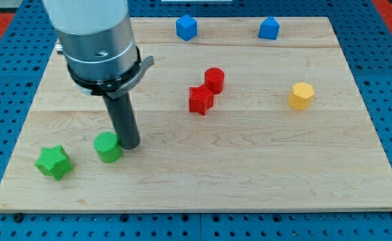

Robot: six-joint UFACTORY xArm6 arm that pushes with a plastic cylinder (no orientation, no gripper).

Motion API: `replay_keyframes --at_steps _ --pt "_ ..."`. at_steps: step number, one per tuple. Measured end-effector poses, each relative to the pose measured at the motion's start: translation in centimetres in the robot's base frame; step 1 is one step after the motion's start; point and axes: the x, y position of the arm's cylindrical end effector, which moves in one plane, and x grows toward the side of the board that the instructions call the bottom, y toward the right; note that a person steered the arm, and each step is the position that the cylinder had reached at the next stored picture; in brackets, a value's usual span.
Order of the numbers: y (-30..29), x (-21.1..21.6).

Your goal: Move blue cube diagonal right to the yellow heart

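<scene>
A blue cube [186, 27] sits near the board's top edge, a little left of the middle. A second blue block [269, 28] sits further right along the same edge; its shape is unclear. A yellow block [302, 96] lies at the view's right and looks roughly six-sided from here. My tip [130, 145] rests on the board at the lower left, right beside a green cylinder [108, 147]. It is far from the blue cube and the yellow block.
A green star [53, 162] lies left of the green cylinder near the board's lower left corner. A red cylinder [214, 79] and a red star-like block [201, 100] touch each other near the middle. The wooden board [249, 174] lies on a blue pegboard.
</scene>
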Motion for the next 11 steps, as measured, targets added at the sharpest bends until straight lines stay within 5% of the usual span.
replay_keyframes --at_steps 2,3,5,6,7,8,10,11 --pt "-4.1 1.4" --pt "1.4 -3.5" --pt "0.9 -19.2" --pt "9.5 -25.5" --pt "16.5 -24.8" --pt "17.2 -31.8" --pt "2.3 -28.8" --pt "3.0 -25.8"
